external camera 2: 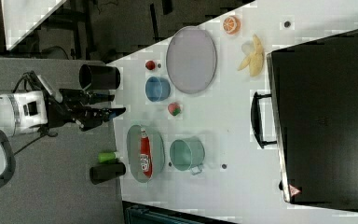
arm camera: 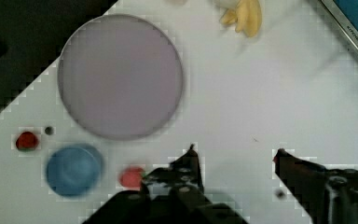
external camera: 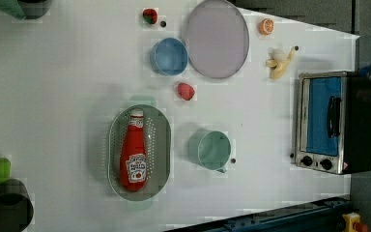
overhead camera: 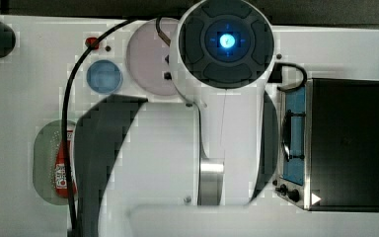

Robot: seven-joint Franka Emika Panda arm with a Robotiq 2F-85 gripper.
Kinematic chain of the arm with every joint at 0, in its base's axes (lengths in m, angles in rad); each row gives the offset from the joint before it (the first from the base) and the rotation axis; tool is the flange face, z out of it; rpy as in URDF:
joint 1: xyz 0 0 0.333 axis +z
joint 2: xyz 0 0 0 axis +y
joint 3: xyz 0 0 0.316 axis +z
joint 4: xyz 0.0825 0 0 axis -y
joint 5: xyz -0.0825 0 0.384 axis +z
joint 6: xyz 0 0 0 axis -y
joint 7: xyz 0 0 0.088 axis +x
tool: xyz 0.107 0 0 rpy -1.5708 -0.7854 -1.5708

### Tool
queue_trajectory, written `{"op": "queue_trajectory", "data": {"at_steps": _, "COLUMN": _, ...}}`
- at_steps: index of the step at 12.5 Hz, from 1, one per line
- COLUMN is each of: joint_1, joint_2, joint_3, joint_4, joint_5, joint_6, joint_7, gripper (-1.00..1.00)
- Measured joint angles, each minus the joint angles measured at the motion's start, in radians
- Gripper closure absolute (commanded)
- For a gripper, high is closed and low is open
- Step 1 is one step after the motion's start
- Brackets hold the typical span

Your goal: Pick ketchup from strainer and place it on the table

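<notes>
The ketchup is a red bottle with a white cap, lying lengthwise inside the pale green strainer on the white table. In the top view the ketchup and strainer are partly covered by the arm and its cable. In the right view my gripper hangs well above the table, apart from the ketchup in the strainer. The wrist view shows my gripper open, its dark fingertips spread over bare table with nothing between them.
A green cup stands beside the strainer. A blue bowl, a pale plate, two strawberries, an orange slice and a banana lie further off. A toaster oven stands at the left view's right.
</notes>
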Motion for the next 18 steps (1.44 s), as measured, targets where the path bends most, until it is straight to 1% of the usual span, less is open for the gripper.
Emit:
{"op": "queue_trajectory", "data": {"at_steps": 2, "joint_1": 0.008, "joint_2": -0.182, "joint_3": -0.017, "joint_4": -0.180, "joint_5": -0.004, "joint_6": -0.206, "joint_7": 0.019, "gripper": -0.80}}
{"op": "queue_trajectory", "data": {"at_steps": 3, "joint_1": 0.008, "joint_2": -0.265, "joint_3": -0.020, "joint_4": -0.228, "joint_5": -0.004, "joint_6": -0.238, "joint_7": 0.025, "gripper": -1.00}}
{"op": "queue_trajectory", "data": {"at_steps": 4, "joint_1": 0.008, "joint_2": -0.329, "joint_3": -0.021, "joint_4": -0.236, "joint_5": -0.003, "joint_6": -0.234, "joint_7": 0.034, "gripper": -1.00}}
{"op": "queue_trajectory", "data": {"at_steps": 5, "joint_1": 0.010, "joint_2": -0.370, "joint_3": -0.019, "joint_4": -0.218, "joint_5": -0.002, "joint_6": -0.219, "joint_7": 0.037, "gripper": -1.00}}
{"op": "queue_trajectory", "data": {"at_steps": 7, "joint_1": 0.006, "joint_2": -0.385, "joint_3": 0.011, "joint_4": -0.151, "joint_5": 0.001, "joint_6": -0.180, "joint_7": 0.039, "gripper": -1.00}}
{"op": "queue_trajectory", "data": {"at_steps": 9, "joint_1": 0.009, "joint_2": -0.347, "joint_3": 0.084, "joint_4": -0.125, "joint_5": 0.000, "joint_6": -0.112, "joint_7": 0.042, "gripper": -1.00}}
{"op": "queue_trajectory", "data": {"at_steps": 10, "joint_1": 0.019, "joint_2": -0.311, "joint_3": 0.129, "joint_4": -0.129, "joint_5": 0.001, "joint_6": -0.082, "joint_7": 0.043, "gripper": -1.00}}
{"op": "queue_trajectory", "data": {"at_steps": 13, "joint_1": 0.040, "joint_2": -0.150, "joint_3": 0.303, "joint_4": -0.145, "joint_5": -0.004, "joint_6": -0.019, "joint_7": 0.046, "gripper": -1.00}}
{"op": "queue_trajectory", "data": {"at_steps": 15, "joint_1": 0.057, "joint_2": -0.053, "joint_3": 0.407, "joint_4": -0.170, "joint_5": 0.000, "joint_6": 0.013, "joint_7": 0.051, "gripper": -1.00}}
{"op": "queue_trajectory", "data": {"at_steps": 18, "joint_1": 0.070, "joint_2": 0.048, "joint_3": 0.553, "joint_4": -0.234, "joint_5": 0.001, "joint_6": 0.120, "joint_7": 0.055, "gripper": -1.00}}
